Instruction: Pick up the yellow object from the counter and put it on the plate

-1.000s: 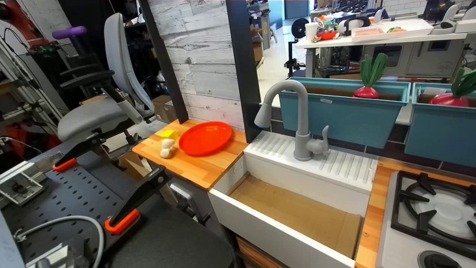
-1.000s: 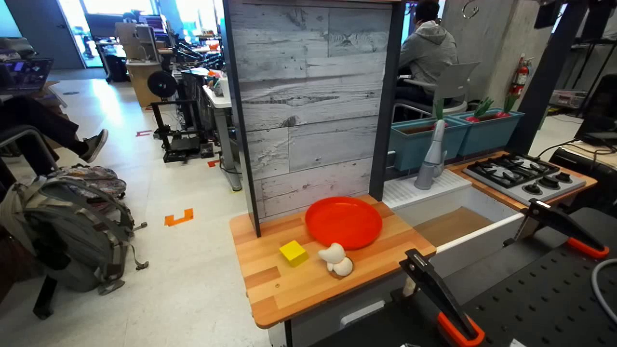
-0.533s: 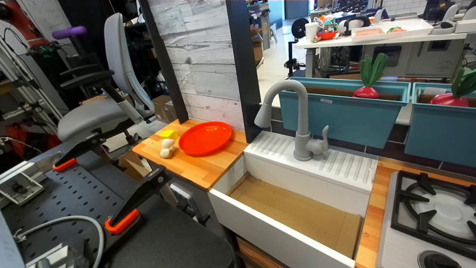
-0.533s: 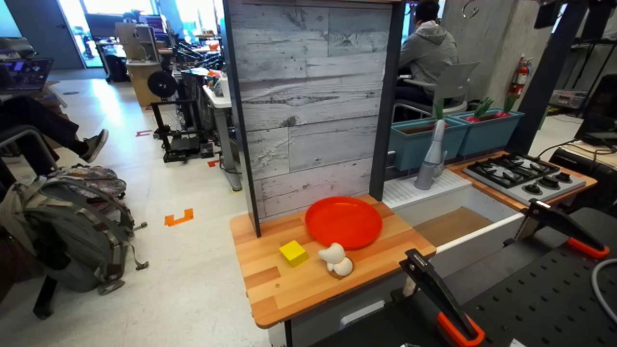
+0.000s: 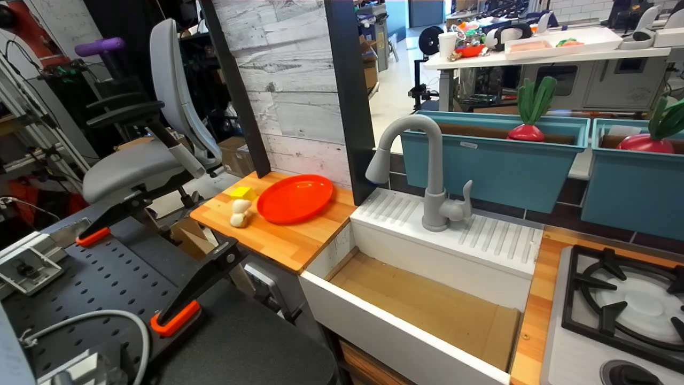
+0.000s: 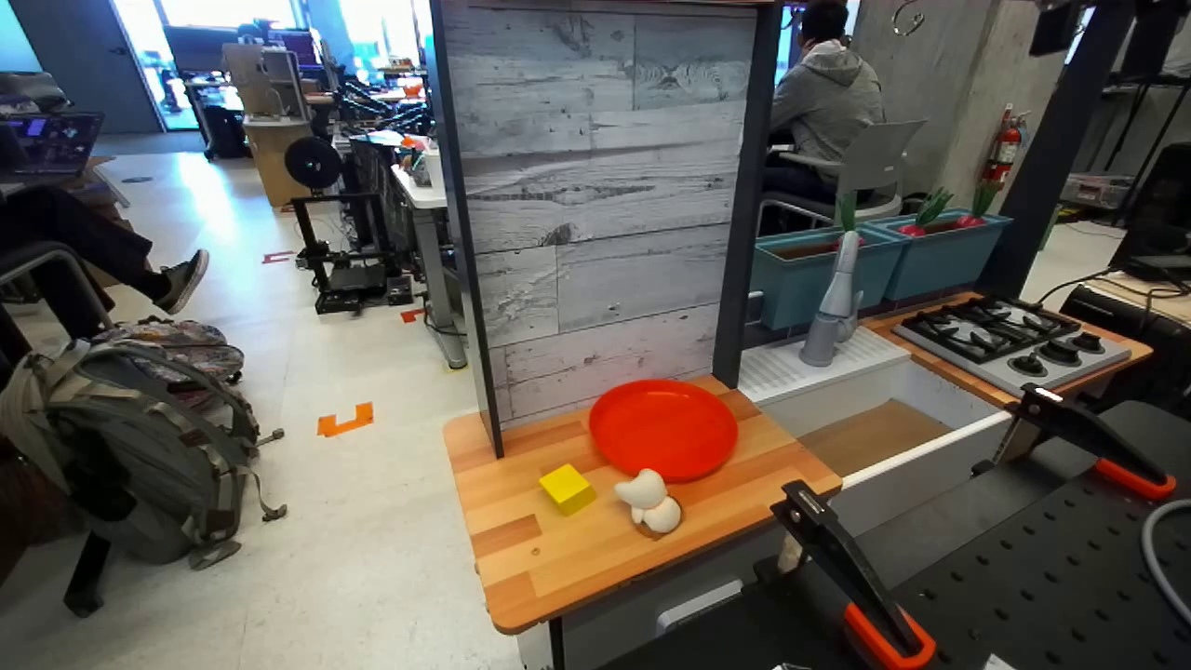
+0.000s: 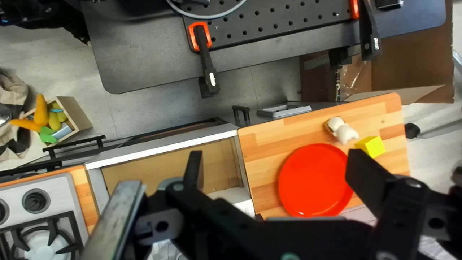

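Jaws spread wide, the claw (image 7: 276, 167) appears poised for its approach, likely needing to shift over the yellow block (image 7: 371, 146) near the red plate (image 7: 313, 180) and descend.

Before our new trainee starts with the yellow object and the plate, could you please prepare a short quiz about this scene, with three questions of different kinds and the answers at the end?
1. Multiple choice: what colour is the round plate?
a) blue
b) red-orange
c) white

2. True or false: the yellow object rests on the plate.

3. Fill in the gap: in the wrist view, the claw is ____ (open or shut).

Key
1: b.
2: False; it lies on the wooden counter, beside the plate and near the pale cream-white lump.
3: Open, with its jaws wide apart.
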